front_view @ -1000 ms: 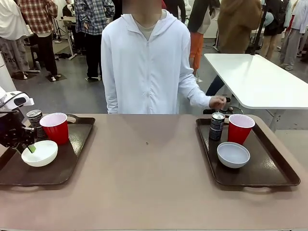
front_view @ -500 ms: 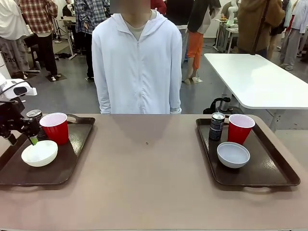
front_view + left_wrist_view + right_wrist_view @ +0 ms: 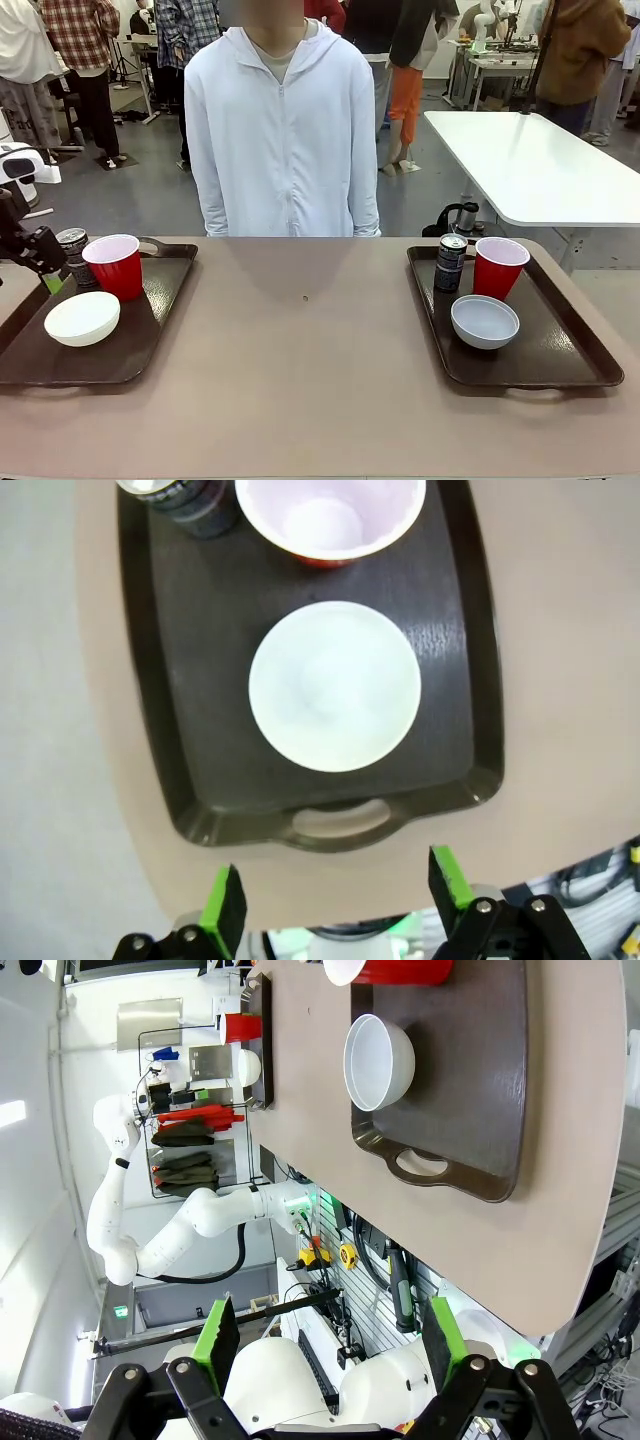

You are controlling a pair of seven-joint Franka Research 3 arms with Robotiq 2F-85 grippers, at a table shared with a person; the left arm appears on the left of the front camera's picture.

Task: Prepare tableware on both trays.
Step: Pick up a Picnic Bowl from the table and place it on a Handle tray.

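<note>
Your left gripper [image 3: 335, 898] stands wide open and holds nothing; in the left wrist view its green-padded fingers [image 3: 222, 911] frame bare space just off the near edge of the left tray [image 3: 150, 680], touching neither the rim nor the handle slot. Your right gripper [image 3: 325, 1345] is spread just as wide and empty, high above the table, looking down at the right tray [image 3: 480, 1080] and its bowl [image 3: 378, 1062]. On the left tray the whitish bowl [image 3: 82, 318] sits toward the near end, with the red cup [image 3: 115, 266] behind it and the dark can [image 3: 73, 254] just beside the cup. On the right tray [image 3: 560, 345] the bowl [image 3: 484, 321] sits in front, the red cup [image 3: 498, 267] and the can [image 3: 450, 262] side by side behind it. In the front view you see only part of the left gripper [image 3: 40, 262] at the picture's edge, so its opening is hard to judge there; the left wrist view cuts off the can [image 3: 185, 498] and the cup [image 3: 330, 520] at the top. Compared with a second ago, the left gripper has risen from the bowl's rim and pulled back toward the edge, and the person's hand has left the right tray's can; the person [image 3: 282, 130] now stands upright behind the table.
</note>
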